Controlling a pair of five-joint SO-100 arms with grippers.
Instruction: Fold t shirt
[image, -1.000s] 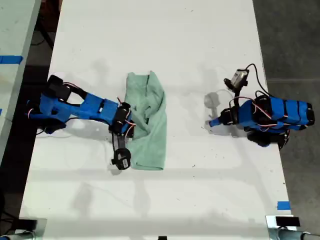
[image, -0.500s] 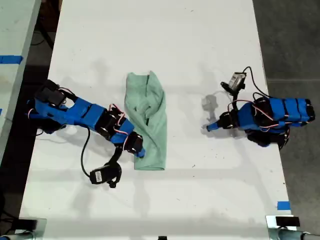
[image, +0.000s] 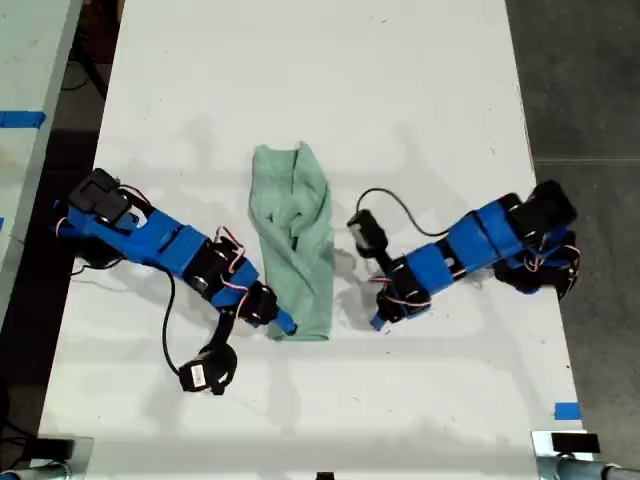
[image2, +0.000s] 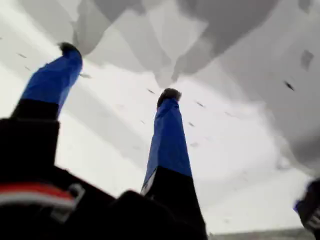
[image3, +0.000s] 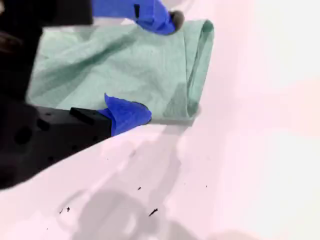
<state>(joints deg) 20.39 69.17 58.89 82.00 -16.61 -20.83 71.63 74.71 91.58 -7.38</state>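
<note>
Finds the t shirt (image: 295, 240) mid-desk (image: 300, 80), long axis along the long edges, my second pincer (image3: 159, 66) agape astride one end (nothing clamped), my first pincer (image2: 117, 72) spread, empty, just beside over bare desk.

Showing no readable text, label, brand, number or sign anywhere, in the exterior view or in either wrist view.

A robotics lab: bare white table (image: 300, 80), blue tape marks (image: 566, 410), grey floor (image: 580, 80).
</note>
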